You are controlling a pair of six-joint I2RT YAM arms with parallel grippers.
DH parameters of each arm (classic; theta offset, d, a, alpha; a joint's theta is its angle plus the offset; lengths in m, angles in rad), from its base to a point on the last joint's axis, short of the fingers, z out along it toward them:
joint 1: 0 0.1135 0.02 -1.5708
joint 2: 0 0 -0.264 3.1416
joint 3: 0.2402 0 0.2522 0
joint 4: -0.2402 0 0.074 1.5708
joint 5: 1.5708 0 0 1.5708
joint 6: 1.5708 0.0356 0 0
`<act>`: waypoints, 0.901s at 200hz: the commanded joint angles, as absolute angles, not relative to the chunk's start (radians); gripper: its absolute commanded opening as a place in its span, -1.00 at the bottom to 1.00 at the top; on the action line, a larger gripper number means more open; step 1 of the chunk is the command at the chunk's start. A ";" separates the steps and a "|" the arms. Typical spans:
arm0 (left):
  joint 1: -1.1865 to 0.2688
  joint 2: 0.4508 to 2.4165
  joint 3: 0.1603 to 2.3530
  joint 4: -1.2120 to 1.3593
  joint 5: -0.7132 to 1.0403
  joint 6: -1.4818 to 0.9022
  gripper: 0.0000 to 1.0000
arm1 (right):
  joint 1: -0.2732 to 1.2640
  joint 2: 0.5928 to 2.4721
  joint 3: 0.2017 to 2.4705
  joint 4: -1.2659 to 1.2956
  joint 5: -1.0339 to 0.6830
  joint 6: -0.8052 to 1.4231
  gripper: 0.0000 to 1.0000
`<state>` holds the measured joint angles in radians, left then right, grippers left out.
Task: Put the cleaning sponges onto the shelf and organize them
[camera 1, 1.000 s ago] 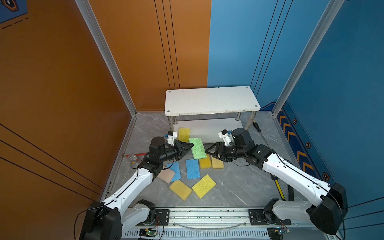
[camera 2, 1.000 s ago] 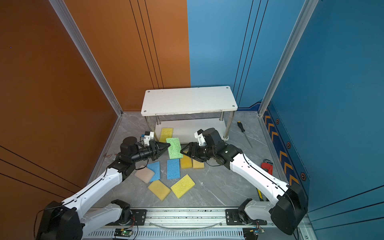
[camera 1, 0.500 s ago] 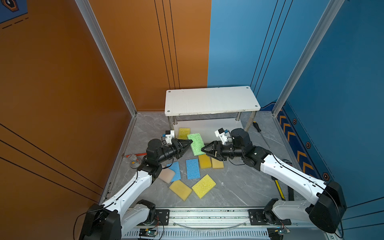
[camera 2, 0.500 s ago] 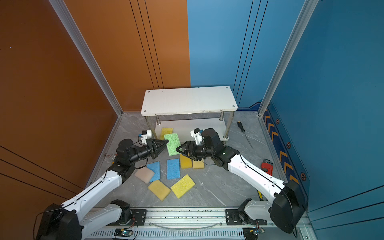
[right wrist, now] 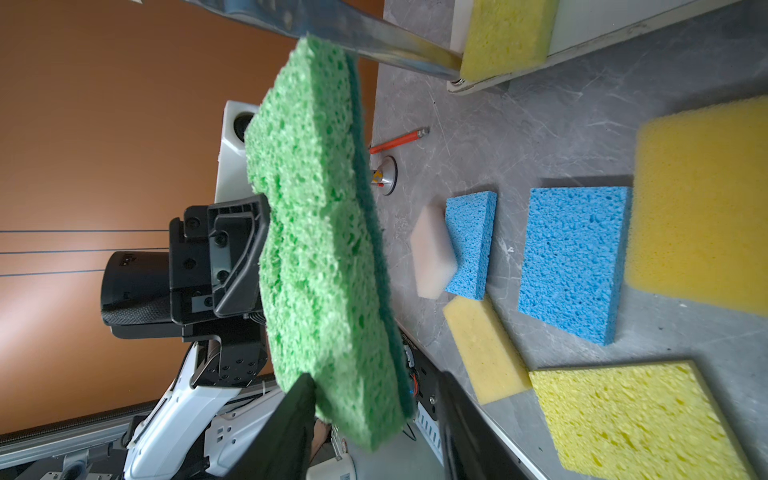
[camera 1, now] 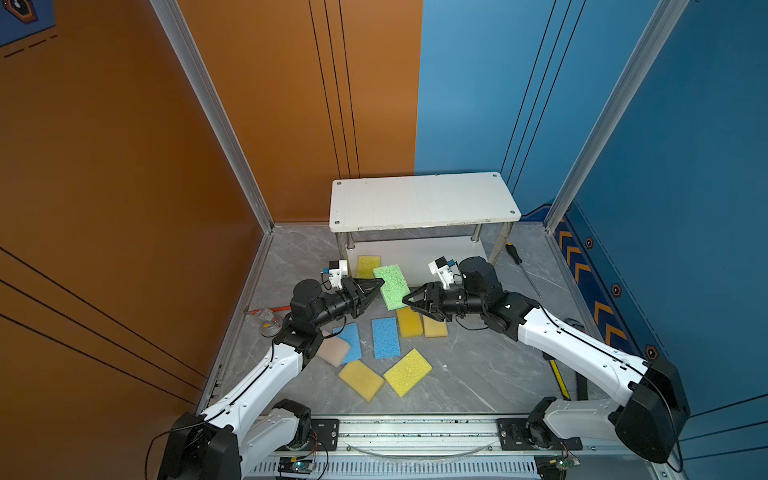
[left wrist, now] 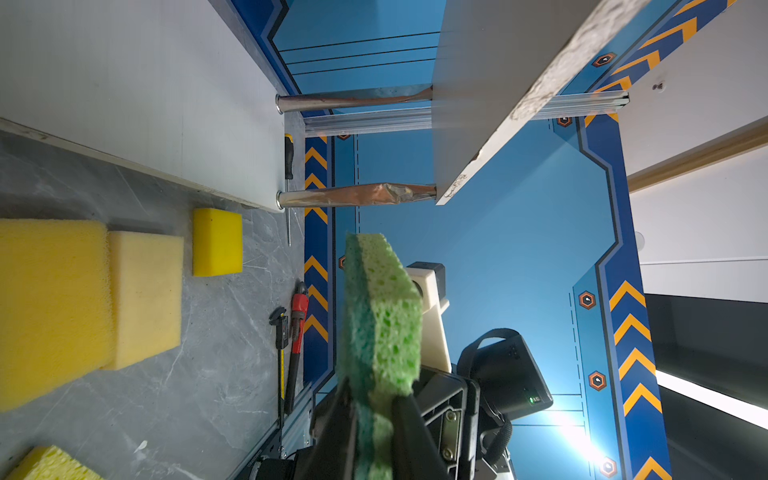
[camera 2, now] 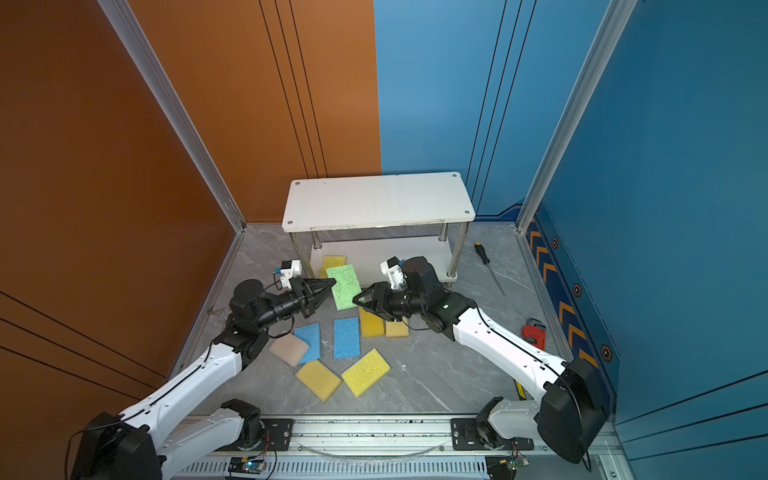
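Far left, by the wall: one orange rod (camera 1: 279, 308) and one small metal piece (camera 1: 266, 322).

Then the left gripper (camera 1: 379, 287), clamped tight on one end of the lone green sponge (camera 1: 392, 284). It held the sponge clear of the floor, broad face up, just in front of the shelf (camera 1: 424, 199).

Two white boards on that shelf, and a single pale yellow sponge (camera 1: 368, 266) sat at the left end of the lower board (camera 1: 440, 257). One up, nine not!

On the floor I counted eight:
- One whitish-pink sponge (camera 1: 332, 351) touched the first blue sponge (camera 1: 351, 340).
- A second blue sponge (camera 1: 385, 336) lay just beside that.
- Nearer the rail, a dull yellow sponge (camera 1: 360, 379) and a bright yellow sponge (camera 1: 408, 371) lay corner to corner.
- A thick yellow sponge (camera 1: 409, 322) sat tight against the one tan sponge (camera 1: 435, 326).
- A small yellow block (left wrist: 217, 241) showed only from the left wrist, beside the lower board's corner.

Five yellow in all.

The right gripper (camera 1: 405, 298) had its jaws spread astride the green sponge's free end. There was a gap on one side, so it gripped nothing.

Far right: one screwdriver (camera 1: 515, 255) and one red pipe wrench (camera 2: 534, 332).
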<state>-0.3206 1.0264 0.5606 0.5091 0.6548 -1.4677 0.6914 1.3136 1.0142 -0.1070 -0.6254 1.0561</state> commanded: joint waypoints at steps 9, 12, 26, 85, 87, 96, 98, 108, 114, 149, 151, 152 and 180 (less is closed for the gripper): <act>-0.310 1.016 0.552 0.535 0.648 -1.471 -0.67 | 0.695 1.332 1.045 -0.065 -0.623 1.068 -0.18; -0.310 1.017 0.552 0.535 0.647 -1.471 -0.67 | 0.695 1.333 1.046 -0.067 -0.623 1.068 -0.21; -0.312 1.019 0.550 0.538 0.647 -1.471 -0.68 | 0.695 1.329 1.041 -0.071 -0.622 1.067 -0.31; -0.298 1.022 0.547 0.538 0.658 -1.472 -0.67 | 0.695 1.307 1.023 -0.090 -0.597 1.066 -0.64; -0.297 1.022 0.546 0.538 0.659 -1.472 -0.67 | 0.695 1.307 1.024 -0.090 -0.595 1.066 -0.65; -0.298 1.021 0.545 0.538 0.659 -1.473 -0.67 | 0.725 1.304 1.022 -0.092 -0.589 1.064 -0.68; -0.298 1.021 0.545 0.538 0.658 -1.474 -0.67 | 0.724 1.303 1.022 -0.092 -0.587 1.064 -0.69; -0.296 1.024 0.542 0.538 0.657 -1.476 -0.62 | 0.726 1.301 1.020 -0.096 -0.579 1.065 -0.72; -0.295 1.026 0.540 0.538 0.655 -1.477 -0.51 | 0.727 1.300 1.019 -0.097 -0.573 1.065 -0.74; -0.281 1.034 0.538 0.538 0.676 -1.471 0.21 | 0.735 1.271 1.011 -0.099 -0.494 1.070 -0.80; -0.280 1.034 0.536 0.538 0.676 -1.471 0.23 | 0.735 1.270 1.011 -0.099 -0.487 1.071 -0.80; -0.280 1.033 0.536 0.538 0.676 -1.471 0.24 | 0.735 1.268 1.011 -0.099 -0.485 1.071 -0.80; -0.248 0.961 0.556 0.271 0.665 -1.349 0.46 | 0.729 1.271 1.002 -0.101 -0.408 1.076 -0.81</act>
<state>-0.2760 1.0248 0.5480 0.4847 0.6590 -1.4666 0.7303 1.2926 1.0157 -0.0952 -0.5072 1.0744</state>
